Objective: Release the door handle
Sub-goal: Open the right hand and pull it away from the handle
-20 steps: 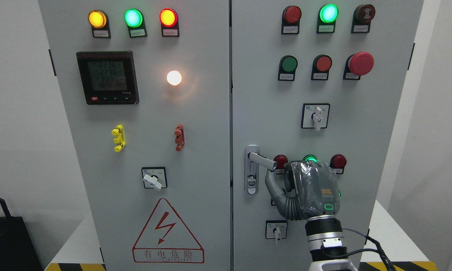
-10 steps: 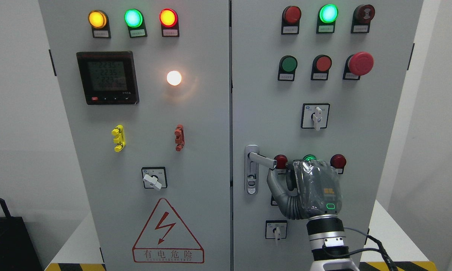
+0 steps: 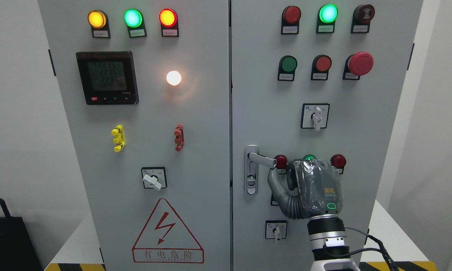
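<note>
Lower middle of the frame: the door handle [image 3: 263, 160] juts rightward, long axis nearly level. The right hand [image 3: 310, 188] sits just right of its tip, thumb [image 3: 275, 184] underneath, apparently clear; other fingers hidden, so I cannot tell.

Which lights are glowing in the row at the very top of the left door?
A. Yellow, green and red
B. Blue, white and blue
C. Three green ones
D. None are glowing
A. The top of the left door shows a yellow light, a green light and a red light, all lit, side by side.
</note>
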### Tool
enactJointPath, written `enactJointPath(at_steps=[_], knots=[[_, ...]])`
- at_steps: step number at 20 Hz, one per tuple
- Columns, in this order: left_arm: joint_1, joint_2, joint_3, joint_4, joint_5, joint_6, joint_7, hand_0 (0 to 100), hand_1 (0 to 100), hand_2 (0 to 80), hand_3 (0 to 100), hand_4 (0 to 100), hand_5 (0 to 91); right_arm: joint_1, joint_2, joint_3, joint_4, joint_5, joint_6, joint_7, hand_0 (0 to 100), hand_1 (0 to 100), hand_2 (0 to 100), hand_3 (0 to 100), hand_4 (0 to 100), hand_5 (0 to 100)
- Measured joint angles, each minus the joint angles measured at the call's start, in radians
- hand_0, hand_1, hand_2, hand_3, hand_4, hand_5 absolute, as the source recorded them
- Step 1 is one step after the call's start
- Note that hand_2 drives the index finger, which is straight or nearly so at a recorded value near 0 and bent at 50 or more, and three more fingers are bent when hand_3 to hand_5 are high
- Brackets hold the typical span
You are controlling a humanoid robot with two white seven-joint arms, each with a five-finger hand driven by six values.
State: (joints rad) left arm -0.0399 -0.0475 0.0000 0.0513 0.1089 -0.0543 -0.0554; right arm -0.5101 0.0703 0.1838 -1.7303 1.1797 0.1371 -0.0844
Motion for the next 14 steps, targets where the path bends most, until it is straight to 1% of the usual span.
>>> enactJointPath(at_steps=[4, 7, 11, 14], knots=[[0.000, 0.000, 0.000, 0.000, 0.000, 0.000, 0.000, 12, 39, 0.0, 0, 0, 0.0, 0.008, -0.002, 0.002, -0.002, 0.000, -0.004, -0.018, 62, 23, 100, 100, 100, 100], [0.000, 0.000, 0.000, 0.000, 0.000, 0.000, 0.000, 12, 39, 0.0, 0, 0, 0.0, 0.028, -0.006, 0.006, -0.008, 0.000, -0.020, -0.032, 62, 23, 100, 100, 100, 100], [0.000, 0.000, 0.000, 0.000, 0.000, 0.000, 0.000, 12, 39, 0.0, 0, 0, 0.0, 0.061, -0.025, 0.011, -0.024, 0.000, -0.056, -0.054, 62, 24, 100, 100, 100, 100], [0.000, 0.000, 0.000, 0.000, 0.000, 0.000, 0.000, 12, 39, 0.0, 0, 0, 0.0, 0.092, -0.043, 0.012, -0.042, 0.000, -0.095, -0.082, 63, 24, 100, 100, 99, 100]])
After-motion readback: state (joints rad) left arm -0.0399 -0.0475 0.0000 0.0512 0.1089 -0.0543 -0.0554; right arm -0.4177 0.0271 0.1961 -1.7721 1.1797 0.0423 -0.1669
